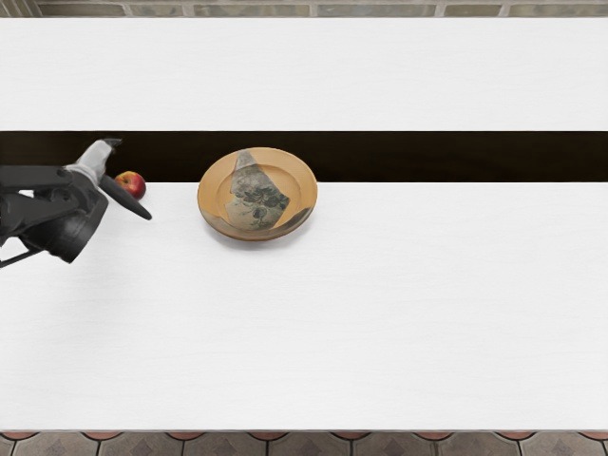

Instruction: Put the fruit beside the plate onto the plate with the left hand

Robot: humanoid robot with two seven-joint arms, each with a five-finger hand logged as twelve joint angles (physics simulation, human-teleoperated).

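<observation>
Apple (132, 183): on the table (380, 313), left of the plate (213, 179).
Left hand (84, 192): spread wide beside apple, holding nothing.
Left to do: grasp, lift, place.

A broad white matte tabletop (380, 323) is seen filling most of the view, and its surface is faintly grained. Beyond its far edge a dark, shadowed gap (456, 157) is shown running straight across from side to side. Behind that gap a second white flat surface (313, 71) is laid out parallel to the first. Along the top edge a narrow band of grey stone tiles (285, 9) is glimpsed, and along the bottom edge a strip of brownish patterned floor tiles (313, 445) is seen
</observation>
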